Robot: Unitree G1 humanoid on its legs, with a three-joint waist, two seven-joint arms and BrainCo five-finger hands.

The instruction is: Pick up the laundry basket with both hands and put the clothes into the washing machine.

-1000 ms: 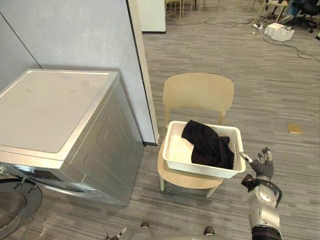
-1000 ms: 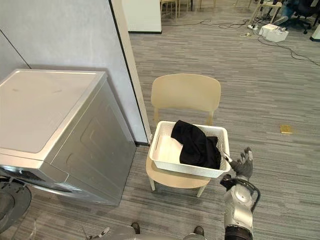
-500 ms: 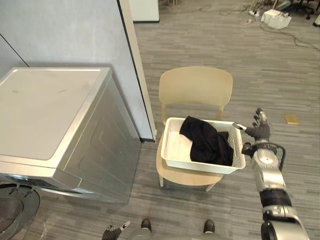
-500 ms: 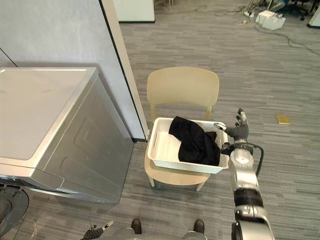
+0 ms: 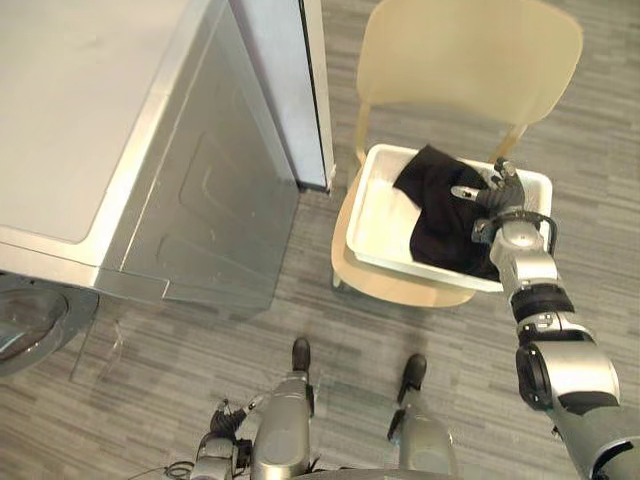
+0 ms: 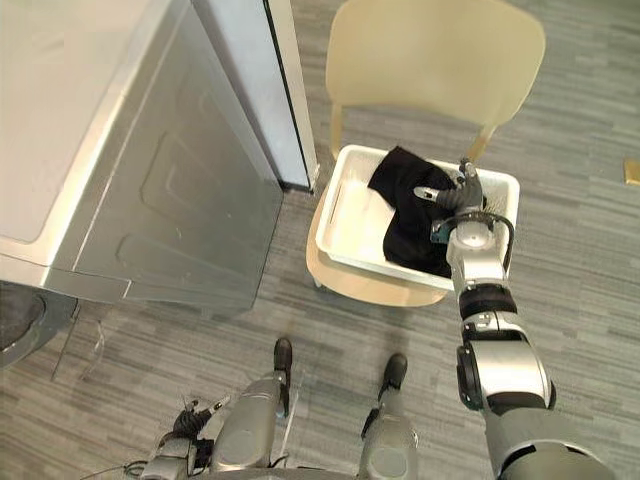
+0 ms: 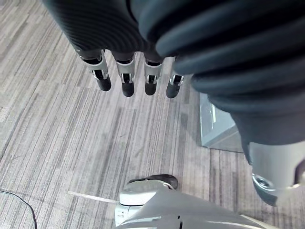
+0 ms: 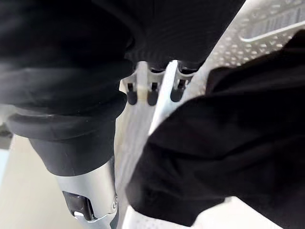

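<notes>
Laundry basket (image 5: 383,215): white with a perforated wall. It sits on the seat of the beige chair (image 5: 470,60), at 2 o'clock in your head view, not lifted.
Washing machine (image 5: 120,120): silver, over at 10 o'clock and well apart from the basket. Its round door (image 5: 30,320) shows at 8 o'clock.
Left hand (image 7: 126,78): down at 7 o'clock, hanging over the floor with fingers straight and holding nothing. From it, the basket lies far off toward 2 o'clock.
Long axis: the basket runs roughly 9-to-3 across your view, one short end for each hand.
Clothes: one black garment (image 5: 440,215) is heaped over the 3 o'clock half, with bare white bottom at the 9 o'clock half.
Right hand (image 5: 497,192): by far the nearer one, over the garment at the 3 o'clock end. Its fingers are loose and apart, gripping nothing, and you can't tell whether it touches the cloth.
Your call: I'd judge the 9 o'clock end needs your left hand before any lift.
</notes>
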